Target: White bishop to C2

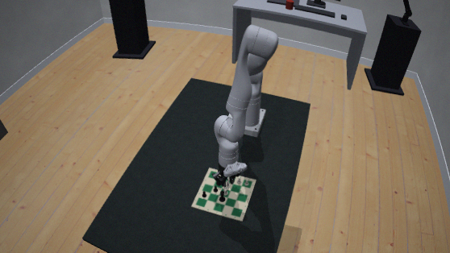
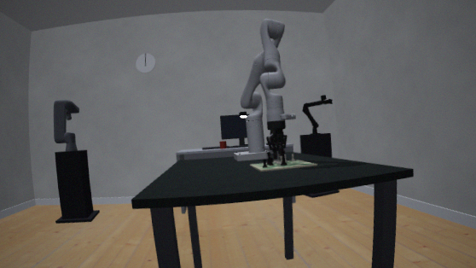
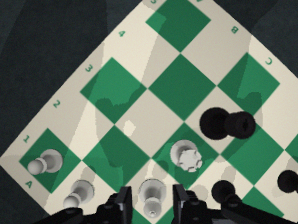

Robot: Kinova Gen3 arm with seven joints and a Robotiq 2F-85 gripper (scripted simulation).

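A grey desk [image 1: 355,30] with a red cup [image 1: 289,5] and keyboard [image 1: 318,10] stands behind the table. Black pedestals [image 1: 130,28] flank it. A clock [image 2: 145,62] hangs on the wall.

Grey walls [image 2: 192,98], seemingly wooden floor [image 1: 81,121]
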